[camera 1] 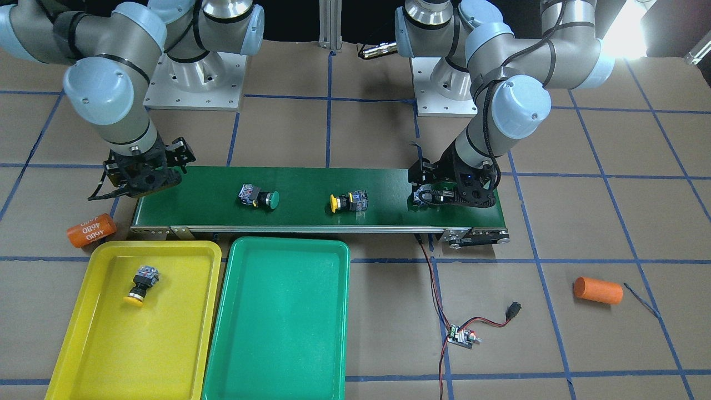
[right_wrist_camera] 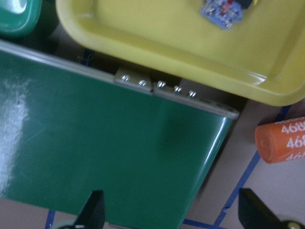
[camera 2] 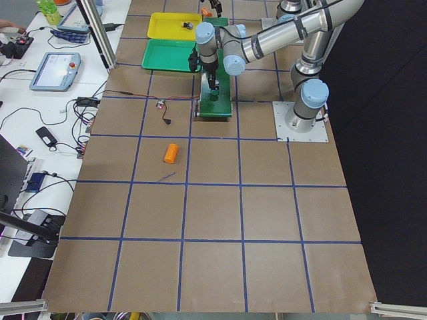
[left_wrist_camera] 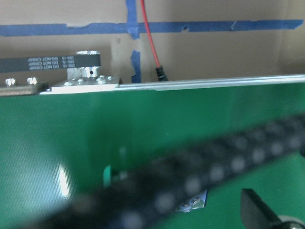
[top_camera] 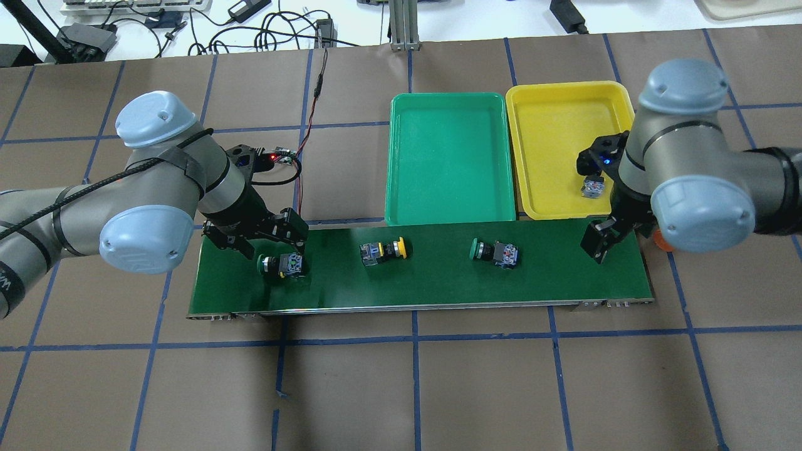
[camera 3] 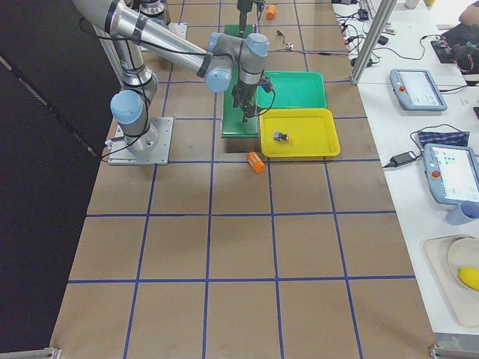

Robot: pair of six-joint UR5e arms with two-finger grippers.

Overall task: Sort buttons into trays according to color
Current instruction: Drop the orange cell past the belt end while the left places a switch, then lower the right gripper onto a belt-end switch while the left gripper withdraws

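Note:
On the dark-green belt [camera 1: 311, 189] lie a green-capped button [camera 1: 261, 198] and a yellow-capped button [camera 1: 347, 202], apart from both grippers. A second green-capped button [top_camera: 279, 264] lies at the belt's end under my left gripper [top_camera: 283, 247]. That gripper is low over it and open; a cable blurs its wrist view. A second yellow-capped button [camera 1: 141, 283] lies in the yellow tray [camera 1: 166, 339]. The green tray [camera 1: 278, 328] holds nothing. My right gripper [top_camera: 600, 243] hangs open and empty over the belt's other end, beside the yellow tray [right_wrist_camera: 167, 43].
One orange cylinder [camera 1: 91, 230] lies by the belt's end near the yellow tray, and another [camera 1: 598, 290] lies on the paper past the left arm. A small circuit board [camera 1: 462, 336] with red-black wires lies in front of the belt. Both trays sit side by side against the belt.

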